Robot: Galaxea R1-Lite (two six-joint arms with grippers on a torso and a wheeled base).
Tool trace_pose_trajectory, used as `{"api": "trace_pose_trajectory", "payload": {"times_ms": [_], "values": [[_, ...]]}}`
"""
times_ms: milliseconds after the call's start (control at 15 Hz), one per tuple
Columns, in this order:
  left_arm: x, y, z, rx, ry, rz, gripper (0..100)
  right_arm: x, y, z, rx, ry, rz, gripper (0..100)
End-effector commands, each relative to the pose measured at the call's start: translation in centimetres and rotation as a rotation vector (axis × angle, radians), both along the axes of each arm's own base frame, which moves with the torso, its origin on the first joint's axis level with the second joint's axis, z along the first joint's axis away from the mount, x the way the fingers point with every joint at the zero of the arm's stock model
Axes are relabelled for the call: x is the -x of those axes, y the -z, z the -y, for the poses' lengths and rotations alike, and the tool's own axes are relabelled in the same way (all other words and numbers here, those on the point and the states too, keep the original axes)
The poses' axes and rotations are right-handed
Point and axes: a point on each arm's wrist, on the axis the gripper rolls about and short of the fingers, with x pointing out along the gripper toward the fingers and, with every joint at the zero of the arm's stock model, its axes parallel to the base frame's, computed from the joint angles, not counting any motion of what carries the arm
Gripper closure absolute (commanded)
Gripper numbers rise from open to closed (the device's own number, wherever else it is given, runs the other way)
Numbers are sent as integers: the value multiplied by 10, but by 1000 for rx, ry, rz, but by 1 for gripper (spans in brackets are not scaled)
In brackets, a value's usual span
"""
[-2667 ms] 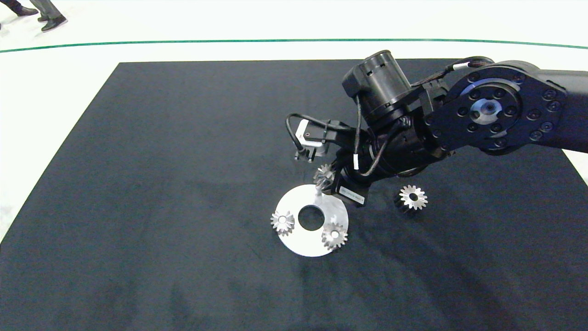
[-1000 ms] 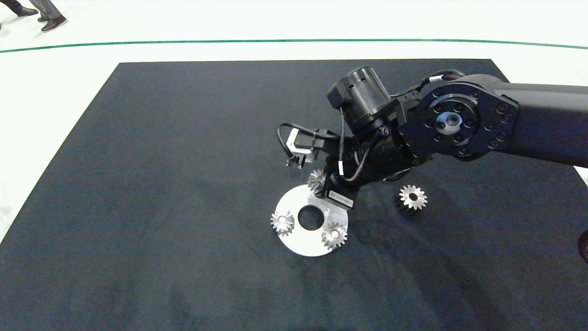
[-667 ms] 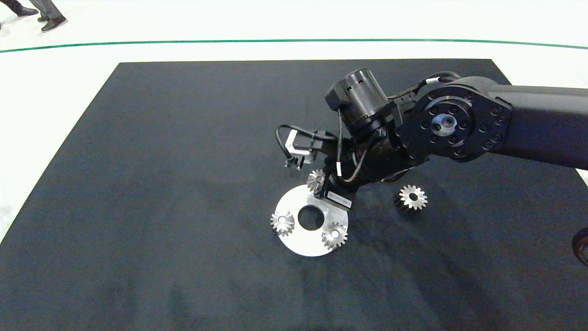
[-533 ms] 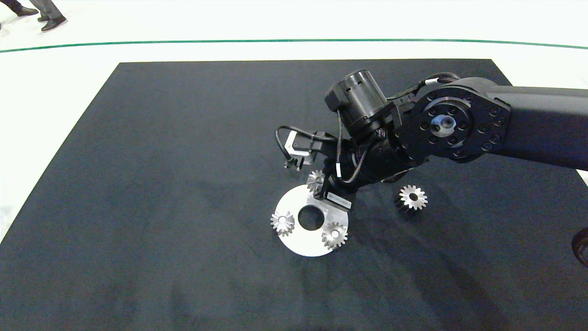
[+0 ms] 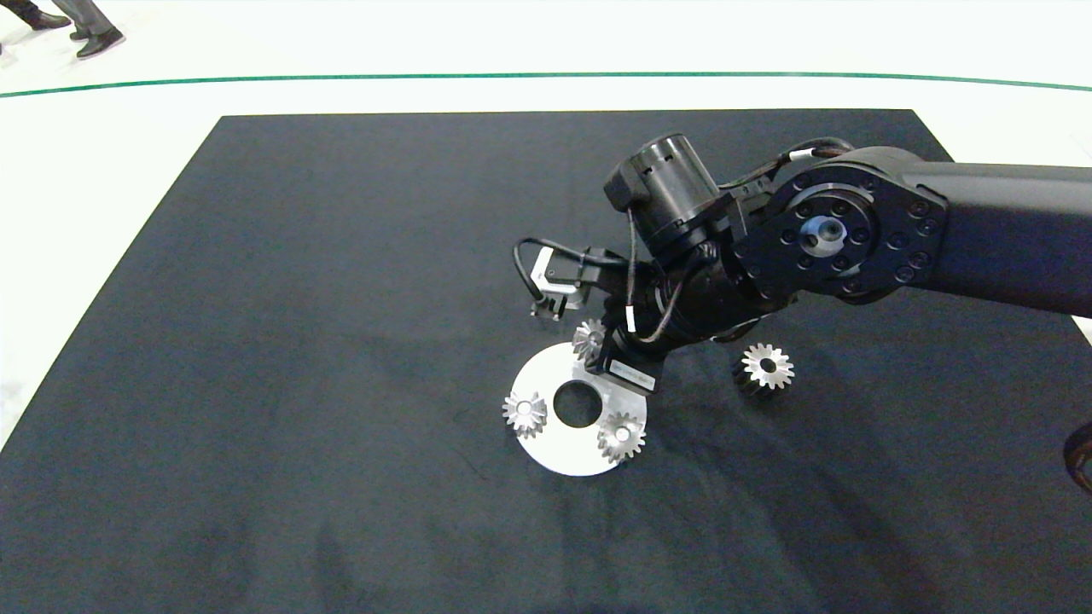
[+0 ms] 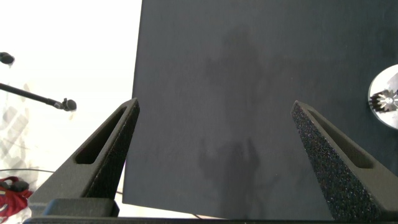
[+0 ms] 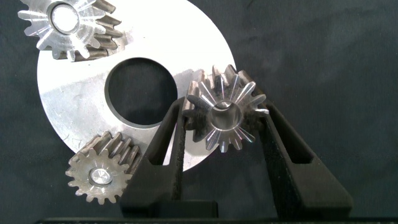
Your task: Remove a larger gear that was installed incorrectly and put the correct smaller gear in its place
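Left gripper [image 6: 214, 155]: fingers spread wide w/ nothing between, hanging over the black mat [image 5: 299, 298] near its left edge; arm itself not in head view. A sliver of the silver disc [image 6: 385, 99] w/ one gear is cut off at the margin of that wrist pic.

Disc [image 5: 546, 439] lies flat on the mat, roughly mid-mat, a bit toward the near edge, w/ a big round centre hole. Two small tapered gears sit on it: one [image 5: 524, 413] at its left rim, one [image 5: 621, 437] at its near-right rim. Whether they sit on pins can't be told.

Right gripper [image 7: 227, 134]: fingers pinching the smaller gear [image 7: 225, 116] from both sides, at the disc's far rim, gear tilted toward the wrist cam. In head view only part of that gear [image 5: 589, 338] shows; the rest, plus the fingers, is hidden behind the wrist and cables. Can't tell if it touches the disc or is seated.

Larger gear [image 5: 765, 367] rests on the mat right of the disc, well clear of it, toothed face w/ dark hole up; partly shadowed by the right arm.

Far left corner beyond the mat: a person's shoes [image 5: 85, 38], cut off at the top.
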Motion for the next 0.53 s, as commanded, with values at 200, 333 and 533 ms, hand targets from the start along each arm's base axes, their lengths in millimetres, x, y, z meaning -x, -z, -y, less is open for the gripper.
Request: {"api": "trace_pose_trajectory", "payload": {"times_ms": [200, 333, 533], "values": [[0, 1, 0, 0, -2, -6, 0, 0, 0, 1, 2, -1, 1, 0], [0, 1, 0, 0, -2, -6, 0, 0, -1, 1, -2, -1, 2, 0], [0, 1, 0, 0, -2, -6, 0, -2, -1, 3, -1, 6, 2, 0]]}}
